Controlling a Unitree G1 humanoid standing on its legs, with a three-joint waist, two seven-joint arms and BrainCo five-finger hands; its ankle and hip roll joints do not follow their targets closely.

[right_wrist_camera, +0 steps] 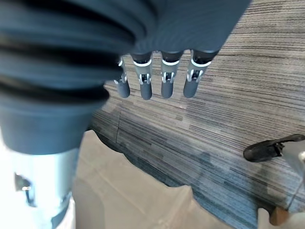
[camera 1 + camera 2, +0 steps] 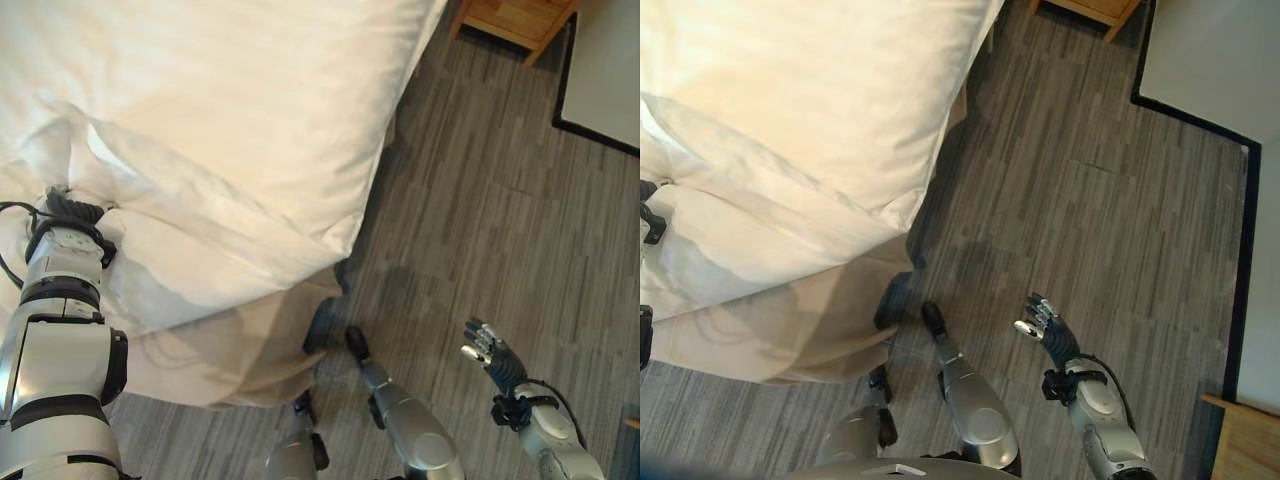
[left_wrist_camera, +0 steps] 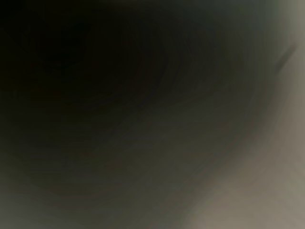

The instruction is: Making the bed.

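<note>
You looked down on grey wood-look plank flooring [image 2: 480, 200] with one bed at your left, its corner toward you. One white duvet [image 2: 220, 110] covered the top and draped over the corner; beneath it one beige bed skirt [image 2: 230, 350] hung to the floor. Farther back, to the right, stood one wooden furniture piece [image 2: 515, 20], and beyond it a pale wall with a dark baseboard [image 2: 1200, 70].

Left hand [image 2: 68, 207]: wrist cover at the duvet's near edge, fingers buried in a fold of the white cloth, so you could not tell whether they gripped it. Its wrist view was dark.

Right hand [image 2: 1045, 325]: held above bare floor, well apart from the bed, fingers [image 1: 167, 81] straight and loosely spread, holding nothing.
</note>
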